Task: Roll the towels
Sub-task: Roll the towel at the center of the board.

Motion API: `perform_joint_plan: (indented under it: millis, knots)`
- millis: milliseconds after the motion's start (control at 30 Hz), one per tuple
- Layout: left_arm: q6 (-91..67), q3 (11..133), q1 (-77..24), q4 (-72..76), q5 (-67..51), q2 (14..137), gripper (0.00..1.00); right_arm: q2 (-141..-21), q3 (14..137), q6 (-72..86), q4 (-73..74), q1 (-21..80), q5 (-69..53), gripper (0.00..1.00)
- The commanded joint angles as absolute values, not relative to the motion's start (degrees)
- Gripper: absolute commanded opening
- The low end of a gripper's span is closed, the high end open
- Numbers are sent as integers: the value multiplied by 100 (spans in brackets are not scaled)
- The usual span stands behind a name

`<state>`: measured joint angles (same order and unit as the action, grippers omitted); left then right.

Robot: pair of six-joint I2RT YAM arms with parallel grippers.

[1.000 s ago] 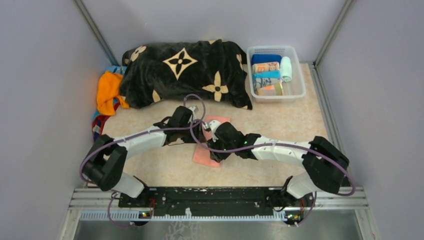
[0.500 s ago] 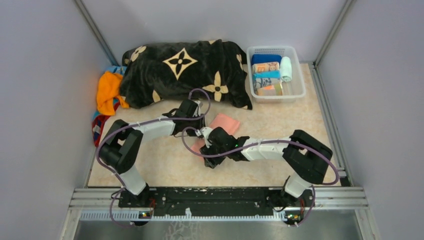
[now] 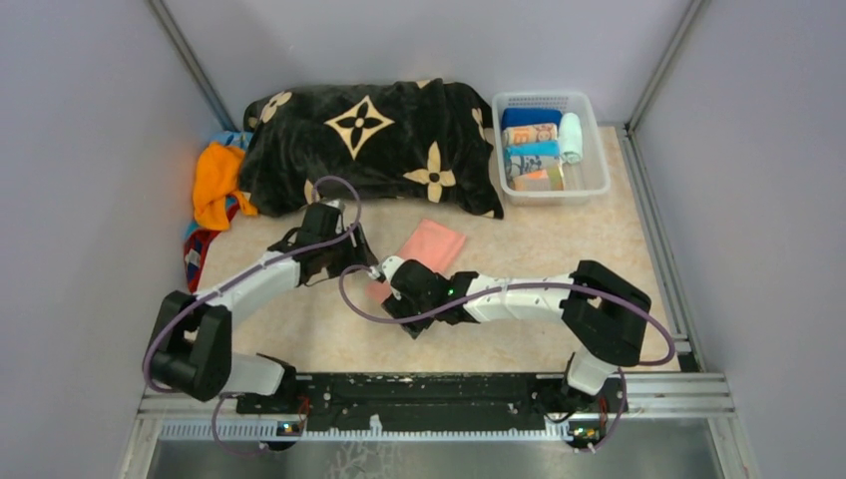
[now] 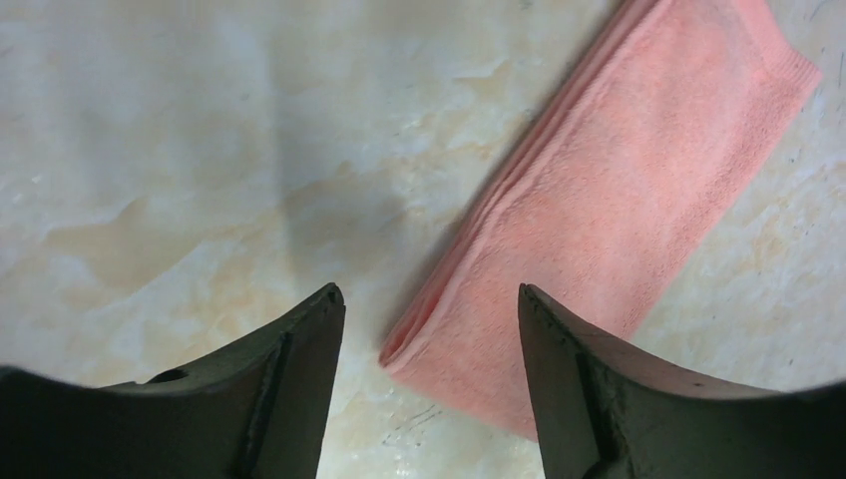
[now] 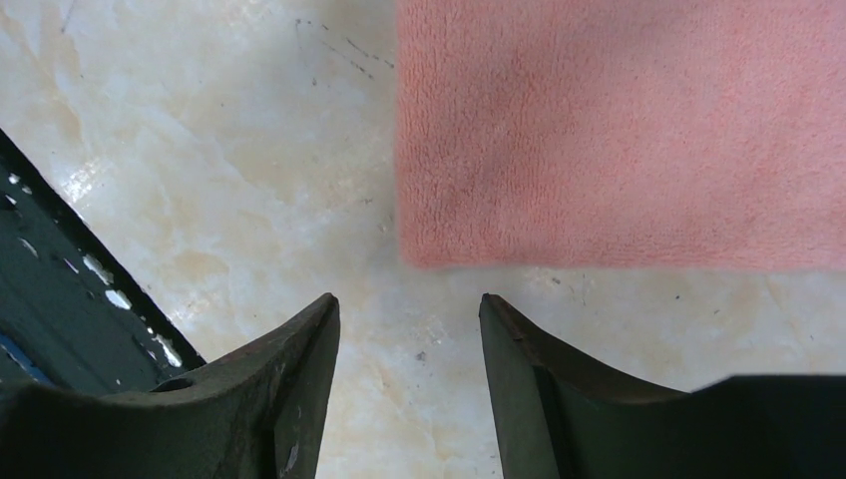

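Left pincer and right pincer gape empty; pink towel lies just ahead (folded flat, probably for rolling).

A matt, fuzzy pink towel lies on a smooth, faintly glossy marbled tabletop.

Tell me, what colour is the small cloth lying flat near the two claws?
The towel is plain pink; the left wrist view shows it best.
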<state>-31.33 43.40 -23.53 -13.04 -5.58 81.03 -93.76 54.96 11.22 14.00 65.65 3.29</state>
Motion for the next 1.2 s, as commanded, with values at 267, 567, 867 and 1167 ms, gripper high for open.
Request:
perform_joint_plan:
  millis: [267, 567, 867, 1167]
  knots:
    - [-3919, 3426, -1925, -1962, -326, 6437, 78, -9793, 6345, 596, 1556, 6649, 581, 52]
    - [-4007, 3112, -1898, -1732, -534, 6395, 75, -10351, 6535, 457, 1714, 6647, 784, 49]
    - [-4274, 3081, -1898, -1679, -807, 6654, 75, -10754, 6437, 555, 1917, 6650, 460, 35]
    - [-4798, 2805, -1913, -1384, -1388, 6803, 74, -10483, 6149, 866, 1410, 6567, -33, 20]
